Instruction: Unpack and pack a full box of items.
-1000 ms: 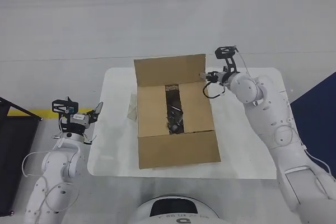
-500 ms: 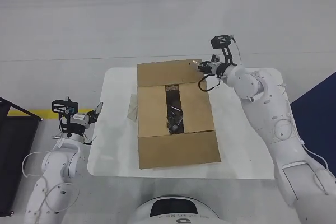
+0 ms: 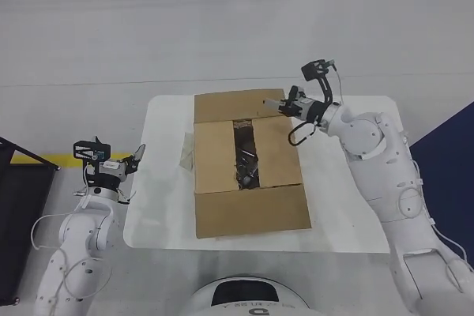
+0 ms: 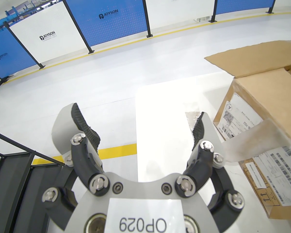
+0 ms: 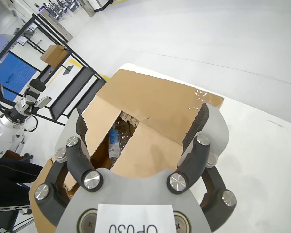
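A brown cardboard box (image 3: 249, 170) stands in the middle of the white table (image 3: 166, 158), its two long flaps nearly closed with a dark gap (image 3: 246, 154) between them. Through that gap a plastic bottle (image 5: 113, 144) and crumpled packing show. The far flap (image 3: 237, 104) lies folded outward, and the near flap (image 3: 253, 210) too. My right gripper (image 3: 278, 105) is moving, open, over the box's far right corner, holding nothing. My left gripper (image 3: 134, 158) is open off the table's left edge, well apart from the box (image 4: 259, 127).
A strip of clear tape (image 4: 254, 141) hangs loose from the box's left side, which carries printed labels (image 4: 240, 120). A black metal rack (image 3: 4, 205) stands on the floor left of the table. Bare table surface (image 3: 355, 197) lies right of the box.
My right gripper swung up over the far flap, pressed it flatter outward, and is still moving over the box's far right corner. The left arm stayed still.
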Controlling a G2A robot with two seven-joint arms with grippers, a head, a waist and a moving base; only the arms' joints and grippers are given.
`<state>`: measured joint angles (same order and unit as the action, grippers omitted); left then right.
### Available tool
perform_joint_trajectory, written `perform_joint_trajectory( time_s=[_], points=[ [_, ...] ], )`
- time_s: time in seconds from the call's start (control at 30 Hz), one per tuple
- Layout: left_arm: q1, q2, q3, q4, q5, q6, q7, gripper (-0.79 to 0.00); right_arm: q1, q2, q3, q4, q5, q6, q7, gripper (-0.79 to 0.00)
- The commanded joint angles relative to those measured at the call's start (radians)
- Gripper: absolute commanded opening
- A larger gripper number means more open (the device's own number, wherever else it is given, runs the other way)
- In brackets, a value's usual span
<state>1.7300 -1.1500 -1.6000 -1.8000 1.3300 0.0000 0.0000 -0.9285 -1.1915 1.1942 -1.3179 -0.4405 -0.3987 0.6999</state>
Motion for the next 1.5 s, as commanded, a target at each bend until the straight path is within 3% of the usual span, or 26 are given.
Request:
perform_joint_trajectory(
  time_s=[0.0,0.07,0.2,0.5,0.57,0.67,0.73,0.97,1.13,1.47],
  points=[
    [0.000,0.000,0.000,0.000,0.000,0.000,0.000,0.000,0.044,-0.011,-0.069,0.062,0.260,-0.032,0.192,0.000],
    [0.000,0.000,0.000,0.000,0.000,0.000,0.000,0.000,0.093,-0.032,-0.155,0.130,0.335,-0.034,0.300,0.000],
    [0.000,0.000,0.000,0.000,0.000,0.000,0.000,0.000,0.171,-0.078,-0.289,0.264,0.429,-0.050,0.388,0.000],
    [0.000,0.000,0.000,0.000,0.000,0.000,0.000,0.000,0.289,-0.163,-0.448,0.454,0.526,-0.091,0.452,0.000],
    [0.000,0.000,0.000,0.000,0.000,0.000,0.000,0.000,0.286,-0.180,-0.420,0.472,0.811,-0.152,0.570,0.000],
    [0.000,0.000,0.000,0.000,0.000,0.000,0.000,0.000,0.287,-0.187,-0.357,0.470,1.168,-0.066,0.656,0.000],
    [0.000,0.000,0.000,0.000,0.000,0.000,0.000,0.000,0.295,-0.183,-0.328,0.473,1.239,-0.026,0.696,0.000],
    [0.000,0.000,0.000,0.000,0.000,0.000,0.000,0.000,0.333,-0.205,-0.408,0.433,1.176,0.021,0.743,0.000],
    [0.000,0.000,0.000,0.000,0.000,0.000,0.000,0.000,0.401,-0.228,-0.468,0.524,1.068,-0.037,0.685,0.000],
    [0.000,0.000,0.000,0.000,0.000,0.000,0.000,0.000,0.434,-0.176,-0.498,0.620,0.713,-0.152,0.558,0.000]
  ],
)
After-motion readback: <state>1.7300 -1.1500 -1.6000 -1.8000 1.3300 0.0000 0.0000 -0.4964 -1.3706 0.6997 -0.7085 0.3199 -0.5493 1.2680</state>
